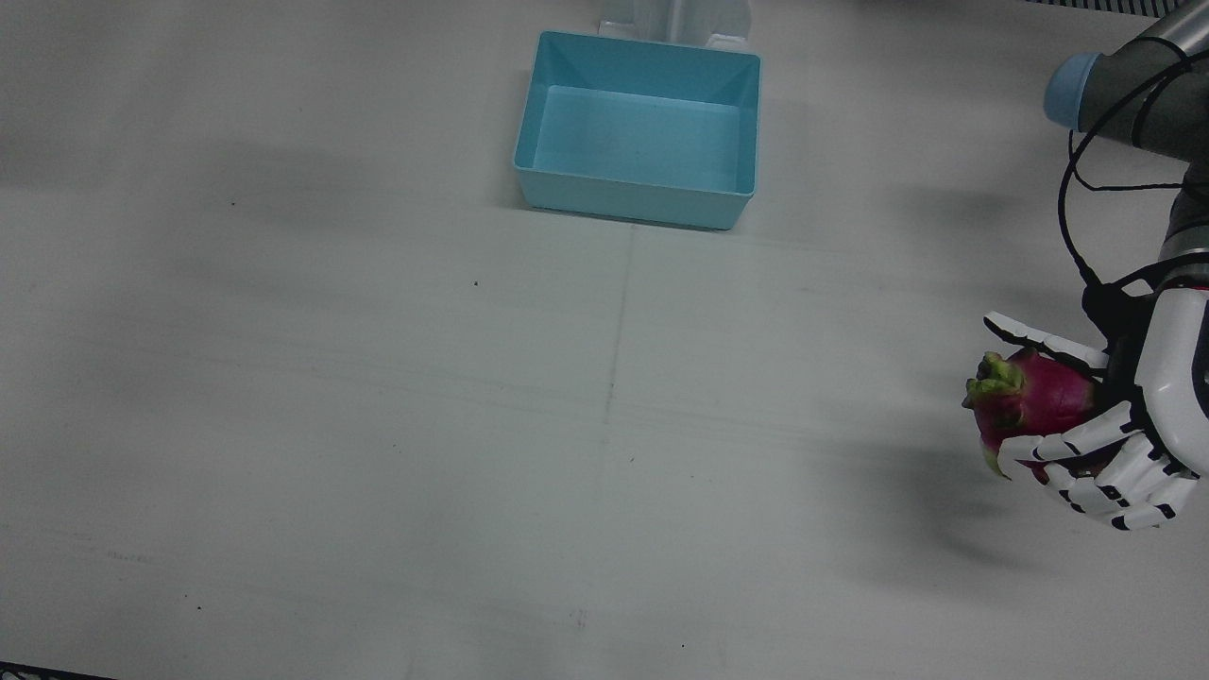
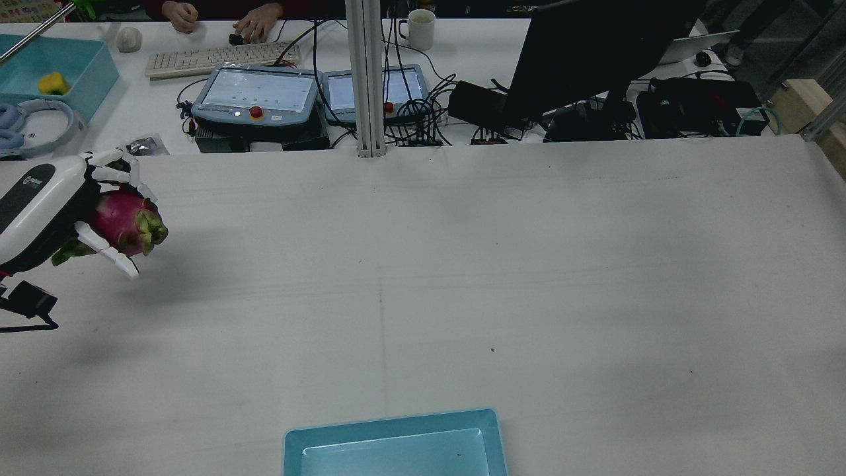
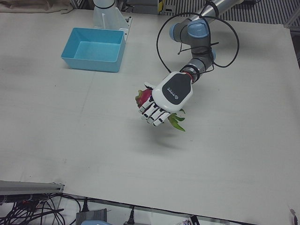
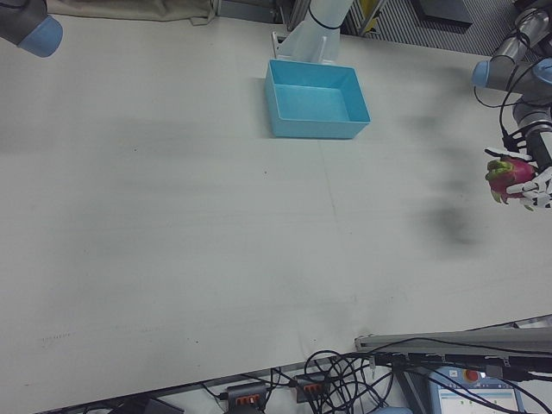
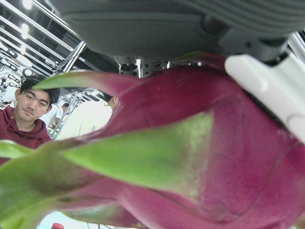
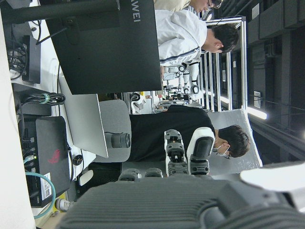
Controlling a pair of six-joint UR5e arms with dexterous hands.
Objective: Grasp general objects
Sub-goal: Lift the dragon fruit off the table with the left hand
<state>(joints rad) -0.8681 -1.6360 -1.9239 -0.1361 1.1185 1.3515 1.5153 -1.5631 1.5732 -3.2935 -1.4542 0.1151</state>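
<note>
— Left hand?
— Clamped around the dragon fruit, fingers curled over the magenta skin from one side, another digit bracing the opposite side. Raised clear of the table, with a shadow thrown on the surface below.

— Where over the table?
— On the robot's left side, well in from the edge, roughly midway between the pedestal edge and the operators' edge. Seen from the rear camera at the far left margin, fruit pointing its green-tipped end inward across the table.

— Fruit's look?
— Deep pink body, green leafy scales; a few green tips poking out below the knuckles in the left-front view. Filling nearly the whole left hand camera, pressed against the palm.

— Bin?
— Light blue bin, nothing visible inside, sitting at the middle of the pedestal edge, well apart from the held fruit.

— Right hand?
— Hard to judge. Only a dark ribbed base and some finger parts in its own camera, aimed at monitors and people beyond the table; open or closed, cannot tell. Part of the right arm just visible at a corner of the right-front view.
</note>
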